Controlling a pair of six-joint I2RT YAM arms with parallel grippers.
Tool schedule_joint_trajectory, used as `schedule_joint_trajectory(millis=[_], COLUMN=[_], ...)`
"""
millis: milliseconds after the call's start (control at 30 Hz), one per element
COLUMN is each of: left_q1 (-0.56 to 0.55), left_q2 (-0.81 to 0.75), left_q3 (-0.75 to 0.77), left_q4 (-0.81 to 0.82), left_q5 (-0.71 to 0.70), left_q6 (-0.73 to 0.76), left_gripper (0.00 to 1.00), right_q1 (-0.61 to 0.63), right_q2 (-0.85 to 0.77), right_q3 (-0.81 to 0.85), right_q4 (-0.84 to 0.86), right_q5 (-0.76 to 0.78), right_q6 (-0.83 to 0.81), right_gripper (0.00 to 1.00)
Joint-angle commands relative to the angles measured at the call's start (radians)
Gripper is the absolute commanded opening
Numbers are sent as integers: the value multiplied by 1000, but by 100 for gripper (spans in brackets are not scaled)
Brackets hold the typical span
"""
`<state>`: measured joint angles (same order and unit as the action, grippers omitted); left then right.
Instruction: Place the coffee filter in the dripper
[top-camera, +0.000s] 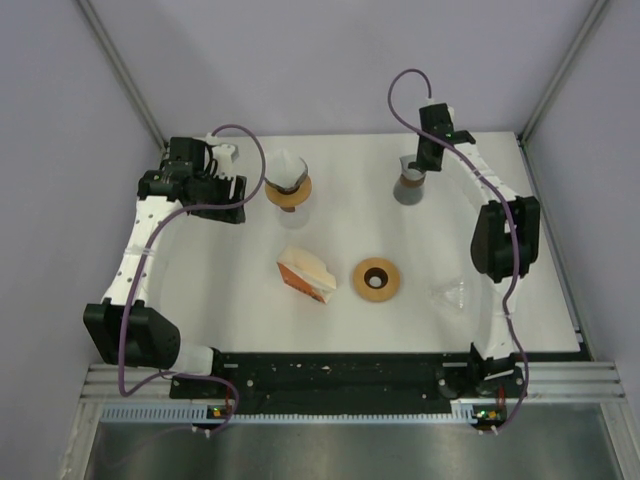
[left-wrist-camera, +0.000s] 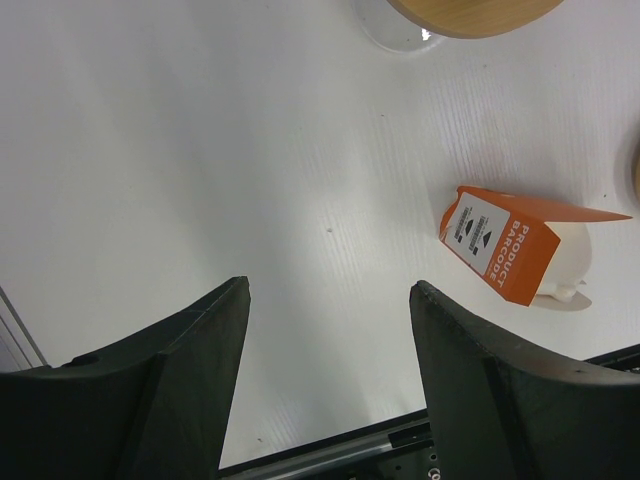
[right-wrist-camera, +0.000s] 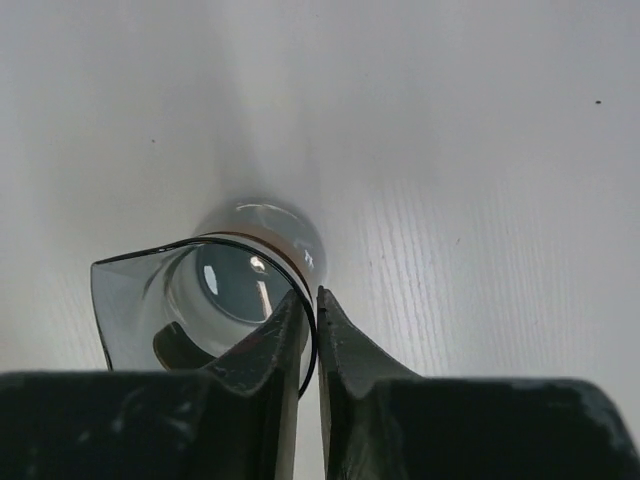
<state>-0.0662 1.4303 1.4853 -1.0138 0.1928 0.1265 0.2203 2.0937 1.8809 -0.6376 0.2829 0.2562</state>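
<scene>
My right tool (right-wrist-camera: 311, 300) pinches the thin rim of a smoky glass carafe (right-wrist-camera: 150, 290). My left tool (left-wrist-camera: 330, 290) gapes wide, holding nothing. Beyond the orange carton (left-wrist-camera: 497, 247) printed "PRODUCT BARCODE", the white paper cone filter (top-camera: 287, 168) sits in the wood-collared dripper (top-camera: 289, 194).

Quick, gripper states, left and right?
Left gripper: open, holding nothing.
Right gripper: closed on the rim of the grey glass vessel.

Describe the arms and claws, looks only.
The left arm and right arm have white links, black joint housings and a looping purple cable each. The left claw and right claw have matte black, wedge-shaped fingers.
</scene>
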Motion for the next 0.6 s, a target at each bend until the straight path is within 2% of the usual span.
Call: schedule_joint_trajectory(millis=[0, 167, 300, 467, 567], left_q1=[5, 6, 6, 6, 6], left_q2=[-16, -25, -22, -33, -41], left_q3=[36, 29, 36, 35, 27], left_q4=[7, 4, 3, 1, -2], left_q5=[2, 7, 19, 31, 34], left_q6=[9, 16, 15, 15, 18], left_gripper=[71, 71, 71, 71, 71], right_q1=[2, 20, 100, 207, 255], right_q2=[-3, -79, -152, -219, -242], right_q3=[61, 1, -57, -126, -169], right_q4=[-2, 0, -7, -31, -31], right_q5=[-11, -108, -168, -128, -160], right_q6=[-24, -69, -132, -161, -176], right_gripper=[2, 0, 0, 0, 0])
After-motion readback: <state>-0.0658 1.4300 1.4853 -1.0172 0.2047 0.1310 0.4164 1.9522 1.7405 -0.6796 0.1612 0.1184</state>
